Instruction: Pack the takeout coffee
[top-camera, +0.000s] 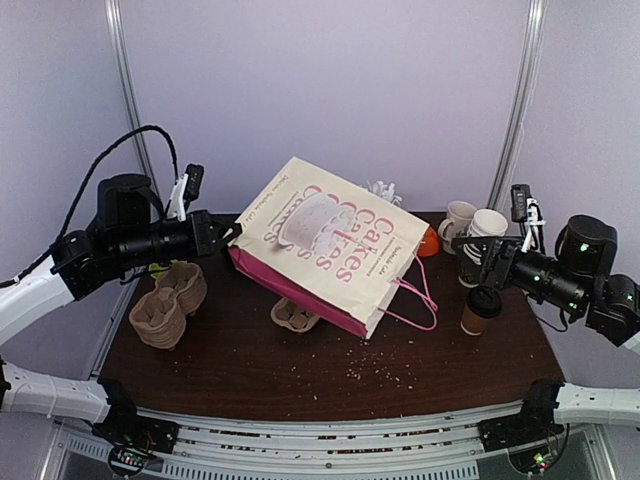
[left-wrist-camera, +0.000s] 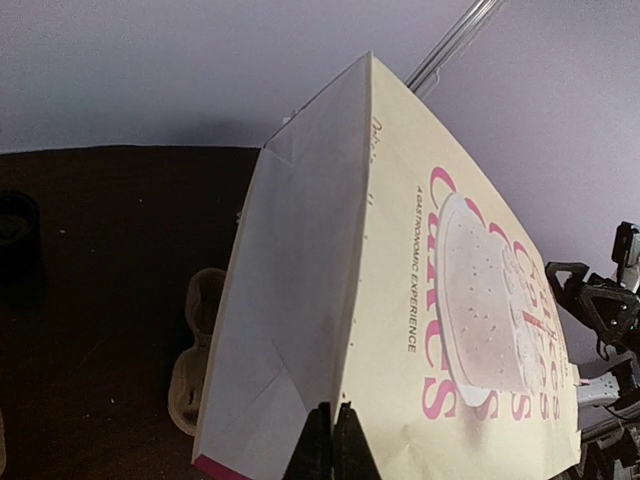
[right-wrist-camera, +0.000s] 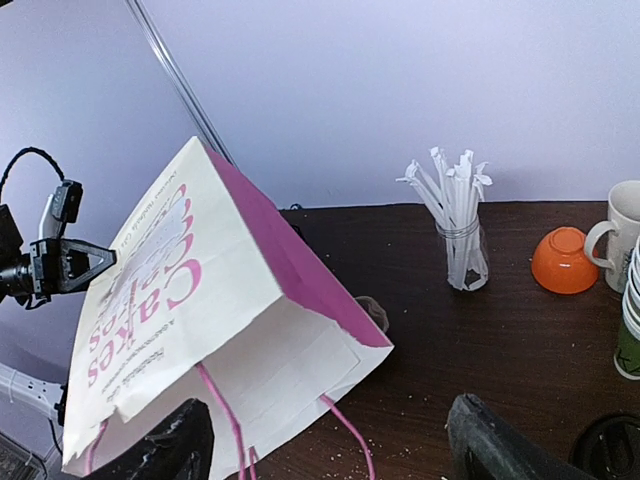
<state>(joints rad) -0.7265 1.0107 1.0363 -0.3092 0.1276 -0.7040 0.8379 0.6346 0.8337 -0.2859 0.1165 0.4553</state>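
Where pinched by the left gripper (top-camera: 232, 232), jaws together on the folded bottom edge of the paper bag (top-camera: 335, 245), held up off the table (top-camera: 250, 370); clear of the wood at the mouth end too, with pink handles (top-camera: 420, 300) trailing rightward. Noted the right gripper (top-camera: 472, 262) with fingers spread wide, clamped on nothing, hanging near the takeout coffee (top-camera: 481, 311). Found that cup upright at the table's right side, black lid on, apart from the bag, just in front of a stack of paper cups (top-camera: 490, 225) and a mug (top-camera: 458, 218). Also logged: pulp carriers (top-camera: 168, 305) at left, another carrier (top-camera: 295, 316) under the tilted bag, an orange bowl (top-camera: 428, 243), wrapped straws (right-wrist-camera: 458, 215) in a glass, scattered crumbs.
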